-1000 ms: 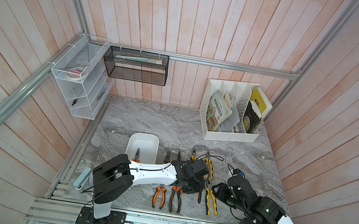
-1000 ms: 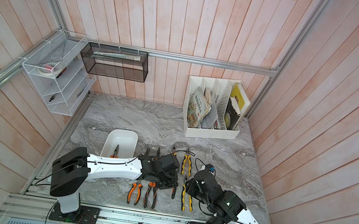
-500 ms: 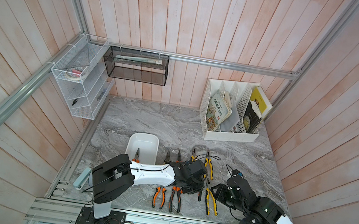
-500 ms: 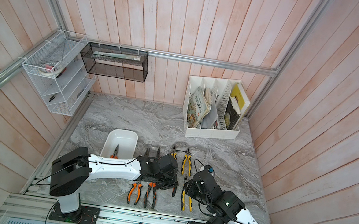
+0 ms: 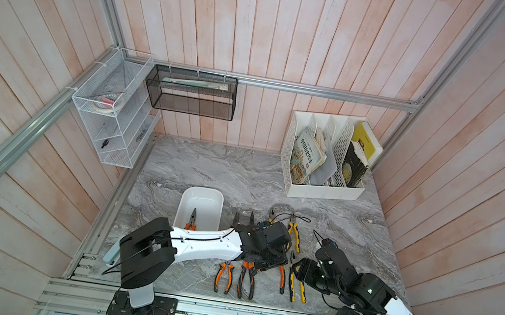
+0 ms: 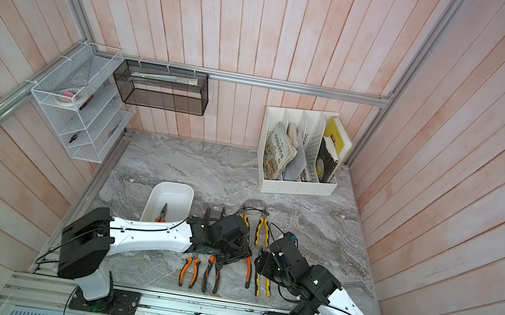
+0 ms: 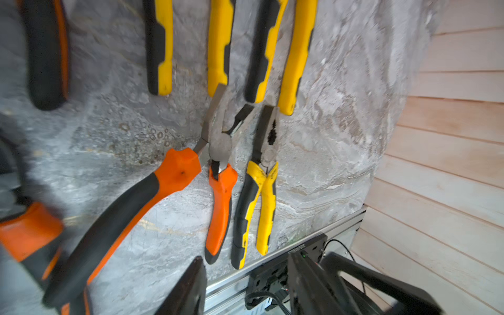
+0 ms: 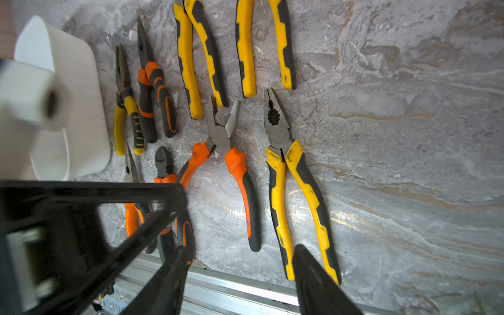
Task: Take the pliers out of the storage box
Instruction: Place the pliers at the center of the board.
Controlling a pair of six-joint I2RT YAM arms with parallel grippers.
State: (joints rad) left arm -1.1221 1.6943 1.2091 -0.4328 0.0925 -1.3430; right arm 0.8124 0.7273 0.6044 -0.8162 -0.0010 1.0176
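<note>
One pair is in your storage box (image 5: pixel 203 193): small orange-handled pliers (image 5: pixel 191 221) lie on its floor with the nose toward the back wall, and both top views show them (image 6: pixel 161 214). The box stands on the grey marble worktop (image 5: pixel 241 177) near its left edge, and your left arm hides its near end. You can see eight other pliers (image 8: pixel 191 68) out on the worktop in two rough rows just right of the box, noses toward the back wall. Your left gripper (image 7: pixel 246 259) hangs over the near row with its fingers apart and nothing between them. Below it the wide-spread orange pliers (image 7: pixel 219 148) lie flat on the stone with their handles splayed. Your right gripper (image 8: pixel 240 246) is just beside the left one, fingers likewise apart and holding nothing. It sits above the handle ends of the yellow combination pliers (image 8: pixel 278 135), which lie just beside the wide-spread orange pliers without touching them. In both top views the two grippers sit close together over that near row. At the back right a white file holder (image 5: pixel 325 191) with books stands well apart from the tools
</note>
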